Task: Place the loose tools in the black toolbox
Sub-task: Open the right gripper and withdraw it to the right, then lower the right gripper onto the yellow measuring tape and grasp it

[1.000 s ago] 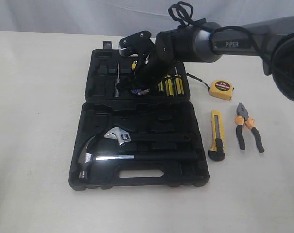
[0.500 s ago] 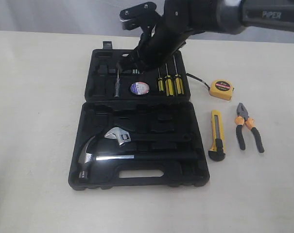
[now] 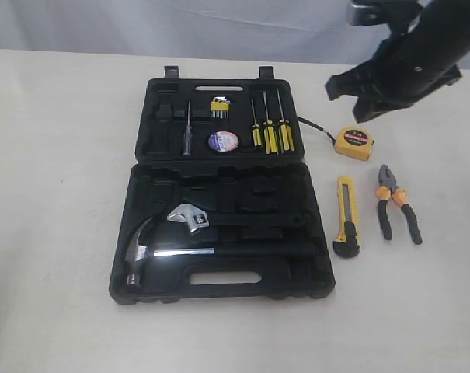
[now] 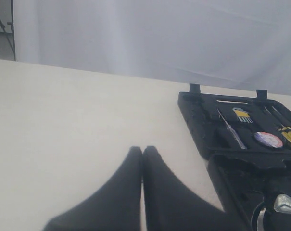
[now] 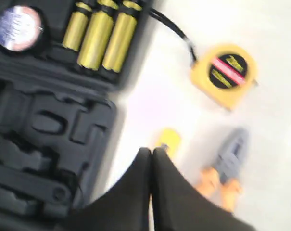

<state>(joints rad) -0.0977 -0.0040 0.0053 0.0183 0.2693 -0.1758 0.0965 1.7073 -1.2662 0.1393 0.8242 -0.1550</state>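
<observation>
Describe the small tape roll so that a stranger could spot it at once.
Find the open black toolbox on the table; in the exterior view, take its upper half. The tape roll lies there, just left of three yellow-handled screwdrivers, below the hex keys. It alone there is round, with a white-blue-red label.

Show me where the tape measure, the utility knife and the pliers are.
tape measure (image 3: 353,144), exterior view, on its yellow case.
utility knife (image 3: 346,214), exterior view, on the middle of its body.
pliers (image 3: 390,189), exterior view, on the pivot.
</observation>
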